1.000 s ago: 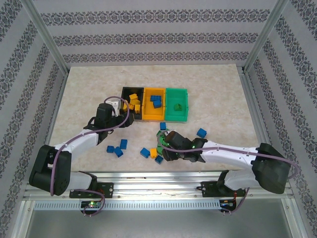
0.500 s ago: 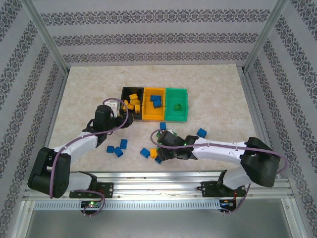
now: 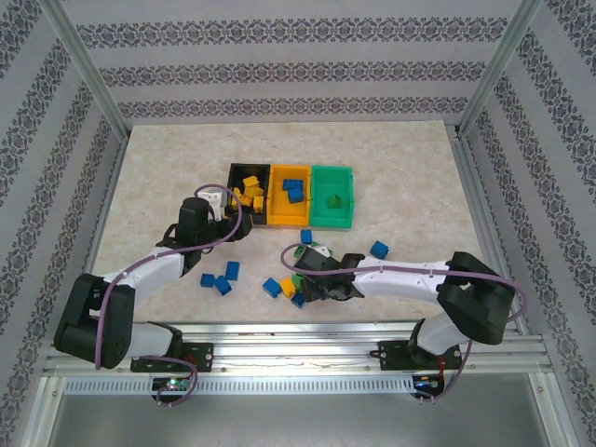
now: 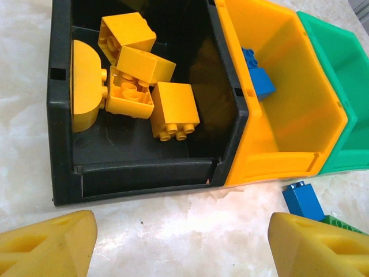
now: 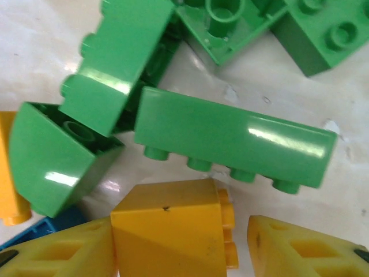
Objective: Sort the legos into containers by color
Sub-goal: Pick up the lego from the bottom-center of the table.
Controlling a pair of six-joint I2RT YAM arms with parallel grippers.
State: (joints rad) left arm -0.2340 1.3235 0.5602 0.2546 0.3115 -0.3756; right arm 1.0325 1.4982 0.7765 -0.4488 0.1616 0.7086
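Top external: sort part done; loose legos (image 3: 224, 286) lay on worktop (image 3: 410, 168). Left end effector (image 3: 222, 201) beside black bin (image 3: 232, 172); right end effector (image 3: 300, 284) low among them.
Left wrist: left pads (image 4: 52, 242) spread, released, nothing between; yellow bricks (image 4: 134, 74) in bin ahead.
Right wrist: yellow brick (image 5: 167, 236) between right pads (image 5: 294, 248), unclenched, one pad just clear. Judged: pick underway; next needs closing, lift, carry to black bin.

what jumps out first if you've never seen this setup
Three joined bins in a row: the black bin holds yellow bricks, the orange bin blue bricks. Nearer, the right claw sits low over a heap of green bricks, a yellow brick between its fingers.
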